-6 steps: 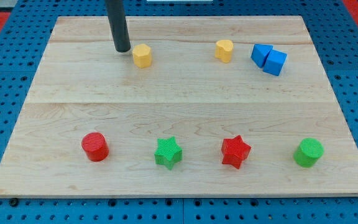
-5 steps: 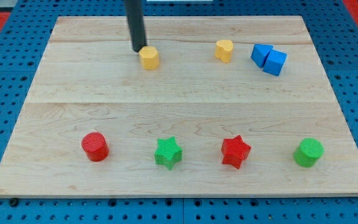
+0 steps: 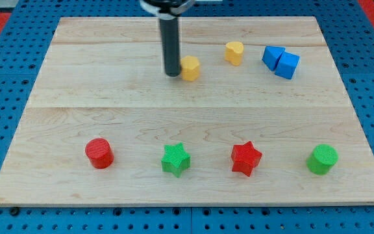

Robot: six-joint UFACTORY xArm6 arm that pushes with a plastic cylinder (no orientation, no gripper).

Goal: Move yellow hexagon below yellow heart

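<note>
My tip (image 3: 173,73) sits on the wooden board (image 3: 76,97) in its upper half, a little toward the view's left of centre, at the lower end of the dark upright rod (image 3: 170,42) that comes down from the view's top edge. The tip presses against the left side of the yellow hexagon (image 3: 191,67); the two are touching, with the hexagon directly on the view's right of the tip and partly hidden by the rod where they meet. The rod is a plain single pusher with nothing clamped on it.

The yellow hexagon lies to the view's left of the yellow heart (image 3: 234,52) and slightly lower than it, the two near each other but clearly apart. Further toward the view's right, two blue blocks (image 3: 281,62) rest against each other close to the board's right edge; their exact shapes are hard to make out.

Well apart from the tip, along the lower part of the board, four blocks stand in a row from the view's left to right: a red cylinder (image 3: 99,153), a green star (image 3: 175,159), a red star (image 3: 246,158) and a green cylinder (image 3: 322,159). The board lies on a blue perforated surface (image 3: 5,71).
</note>
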